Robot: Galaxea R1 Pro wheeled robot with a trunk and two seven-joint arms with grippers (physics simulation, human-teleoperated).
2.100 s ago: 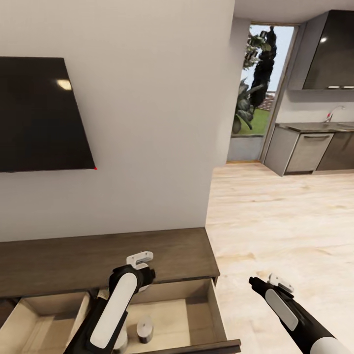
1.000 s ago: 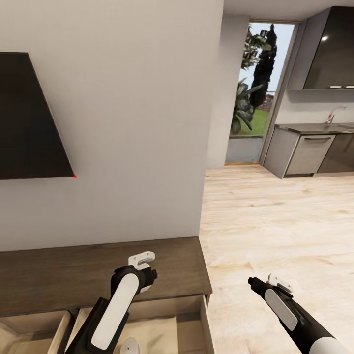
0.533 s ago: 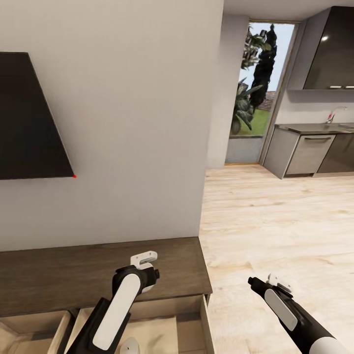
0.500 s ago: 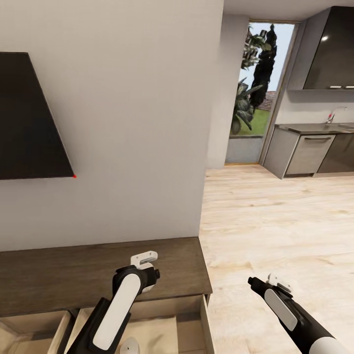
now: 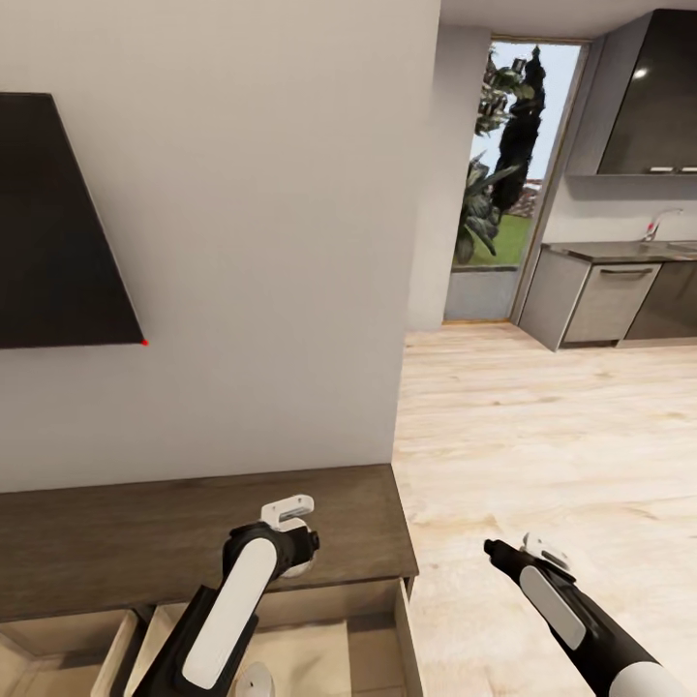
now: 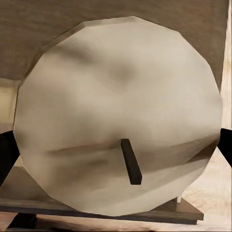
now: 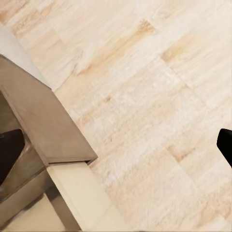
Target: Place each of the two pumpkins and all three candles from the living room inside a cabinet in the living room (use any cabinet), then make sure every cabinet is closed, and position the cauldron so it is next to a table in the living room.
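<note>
Candle [image 6: 118,116] is what I have clamped in my left gripper [image 5: 290,552]: through the left wrist camera its round whitish-grey end face, with a short dark wick, sits between my two dark fingertips [image 6: 7,154], one touching each side of it. From my head, that gripper hangs over the front edge of the cabinet [image 5: 194,528], the long dark-brown unit running from 9 o'clock toward the middle at the bottom of my sight. A pale rounded bit of the candle shows just at the gripper's tip.

Below my left arm, at about 6 o'clock, the cabinet's drawer [image 5: 373,644] stands pulled out, its tan inside showing. A second open compartment lies beside it toward 8 o'clock. Something small and white [image 5: 254,683] pokes up at the very bottom edge near my forearm; I cannot tell what it is.

My right gripper [image 5: 496,552] hangs over the pale wooden floor [image 5: 542,426] at about 5 o'clock, well apart from the cabinet. Its fingers stand spread wide with nothing between them; the right wrist camera looks past two dark fingertips [image 7: 225,145] at bare boards and the cabinet's corner [image 7: 43,121] with the drawer's tan rim below it.

On the wall at 9 o'clock hangs a black television [image 5: 53,223]. Toward 2 o'clock are a glass door [image 5: 508,174] with greenery outside and dark kitchen units [image 5: 620,290].
</note>
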